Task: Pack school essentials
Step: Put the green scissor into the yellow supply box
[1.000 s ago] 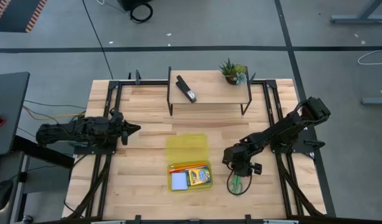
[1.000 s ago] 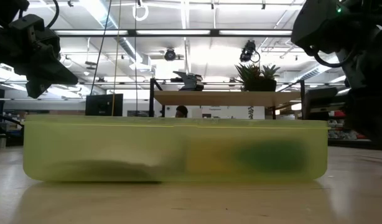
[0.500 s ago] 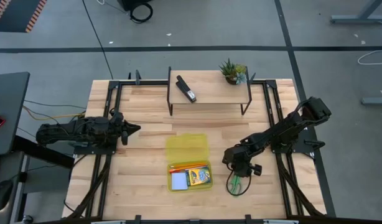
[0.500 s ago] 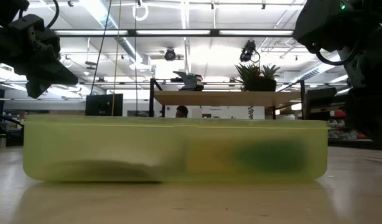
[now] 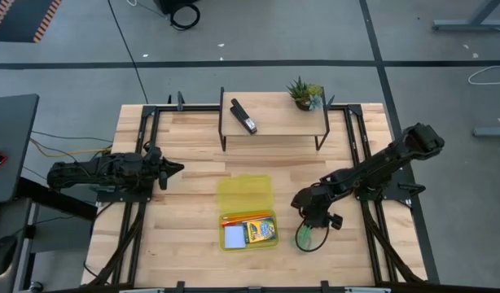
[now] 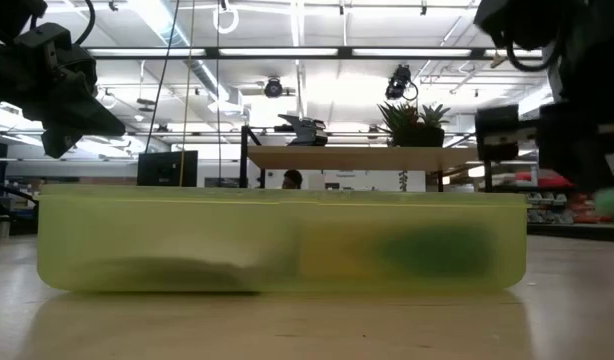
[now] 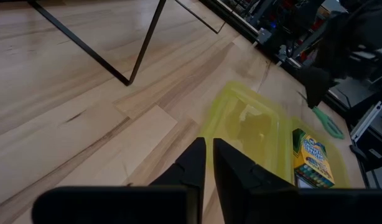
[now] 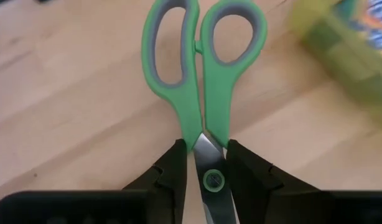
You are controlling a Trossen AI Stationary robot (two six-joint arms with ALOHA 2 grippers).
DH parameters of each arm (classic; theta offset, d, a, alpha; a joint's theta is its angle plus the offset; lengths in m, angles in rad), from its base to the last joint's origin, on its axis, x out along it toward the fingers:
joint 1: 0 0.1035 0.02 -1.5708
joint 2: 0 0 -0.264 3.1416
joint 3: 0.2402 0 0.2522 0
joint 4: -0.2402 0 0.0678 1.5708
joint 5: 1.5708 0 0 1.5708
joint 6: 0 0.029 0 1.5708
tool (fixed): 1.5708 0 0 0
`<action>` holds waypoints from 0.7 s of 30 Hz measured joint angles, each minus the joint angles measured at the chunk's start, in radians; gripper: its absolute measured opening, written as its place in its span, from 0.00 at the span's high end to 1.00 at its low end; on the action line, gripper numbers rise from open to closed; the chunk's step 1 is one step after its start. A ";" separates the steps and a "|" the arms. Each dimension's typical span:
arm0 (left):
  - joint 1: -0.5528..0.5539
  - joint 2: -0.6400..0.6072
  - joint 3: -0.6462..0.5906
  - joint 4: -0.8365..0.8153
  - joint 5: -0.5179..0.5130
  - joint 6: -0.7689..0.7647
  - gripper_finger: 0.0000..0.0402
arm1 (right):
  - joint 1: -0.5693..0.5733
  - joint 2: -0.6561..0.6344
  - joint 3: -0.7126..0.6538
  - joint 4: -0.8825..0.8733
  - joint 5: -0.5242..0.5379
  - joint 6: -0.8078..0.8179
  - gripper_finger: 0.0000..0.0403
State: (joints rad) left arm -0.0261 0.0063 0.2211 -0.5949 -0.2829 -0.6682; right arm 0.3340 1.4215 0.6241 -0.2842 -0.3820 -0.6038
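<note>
The green-handled scissors (image 8: 200, 68) are in my right gripper (image 8: 204, 146), which is shut on them right of the yellow case (image 5: 246, 212); in the high view their handles (image 5: 304, 238) show just past the gripper (image 5: 312, 221) toward the near edge. The case lies open, and its tray holds the pale blue notepad (image 5: 234, 237), the crayon box (image 5: 261, 232) and the orange pencil (image 5: 246, 217). My left gripper (image 7: 208, 149) waits shut at the table's left side (image 5: 173, 169), with nothing between its fingers. My right gripper pinches the scissors between its two fingers (image 8: 173, 167) at the shut blades' edges by the pivot screw (image 8: 214, 180), just behind the handles. The fingers slant down from above and lie along the scissors. The handles (image 8: 172, 43) point away below the fingertips, lifted off the wood.
A wire-legged shelf (image 5: 274, 122) at the back carries a black stapler (image 5: 244, 116) and a potted plant (image 5: 304, 93). Black frame rails (image 5: 360, 155) run along both table sides. Bare wood lies between the case and my left arm.
My right gripper has risen with the scissors and rolled a little. The scissors' handles have come up off the table and shifted slightly toward the case. In the low view the green handle now shows at the right edge.
</note>
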 joint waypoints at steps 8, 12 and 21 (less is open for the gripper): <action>0.000 0.000 0.000 0.000 0.000 0.000 0.91 | 0.000 -0.113 0.002 0.016 0.045 0.106 0.74; 0.000 0.000 0.000 0.000 0.000 0.000 0.92 | 0.000 -0.139 0.002 0.068 0.077 0.155 0.74; 0.000 0.000 0.000 0.000 0.000 0.000 0.91 | 0.000 -0.105 0.067 0.132 0.150 0.219 0.81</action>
State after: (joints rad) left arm -0.0264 0.0063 0.2211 -0.5949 -0.2829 -0.6679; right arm 0.3340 1.3166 0.6912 -0.1525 -0.2323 -0.3850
